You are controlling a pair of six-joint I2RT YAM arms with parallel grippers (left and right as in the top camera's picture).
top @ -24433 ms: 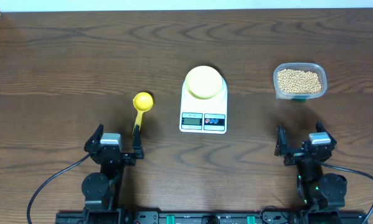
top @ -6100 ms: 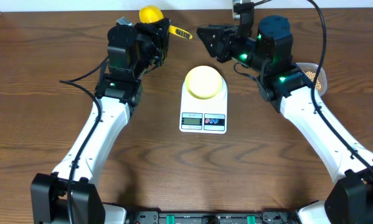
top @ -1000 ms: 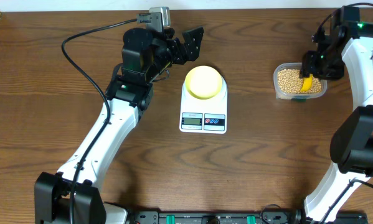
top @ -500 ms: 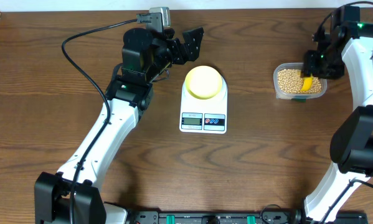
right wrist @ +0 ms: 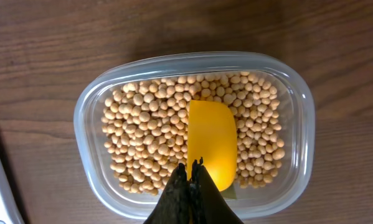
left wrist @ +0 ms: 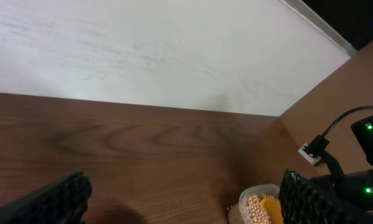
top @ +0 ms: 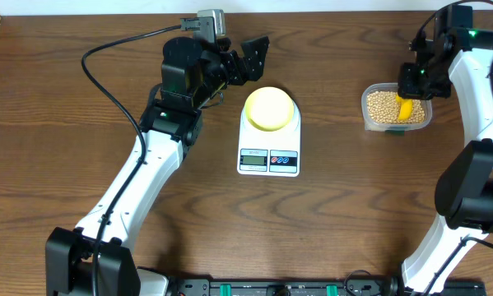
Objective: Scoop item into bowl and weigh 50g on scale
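1. Left gripper (top: 241,62): hangs above the table (top: 81,99), just up and left of the scale (top: 269,154), toward the far edge. Its 2 fingers (left wrist: 61,198) are spread wide with nothing between them. The left wrist view looks out between them across bare wood to a pale wall (left wrist: 142,50).

2. Scale: sits flat on the table, with its display and round buttons on the near edge. The reading is too small to tell.

3. Bowl (top: 270,107): stands upright on the far half of the scale and covers most of the platform.

4. Tub (top: 368,117): a clear container on the table, well right of the scale and about level with the bowl. The beans (top: 382,105) lie inside it in a layer that covers its floor.

5. Scoop (top: 403,109): yellow, lying on the beans inside the tub, a little toward the side away from the scale.

6. Right gripper (top: 409,92): is over the tub, right of the scale, pointing down. Its 2 fingers (right wrist: 181,186) are pressed together to a point, with the tips at 1 end of the scoop. I cannot tell whether they pinch any part of the scoop, because the fingers hide that end.
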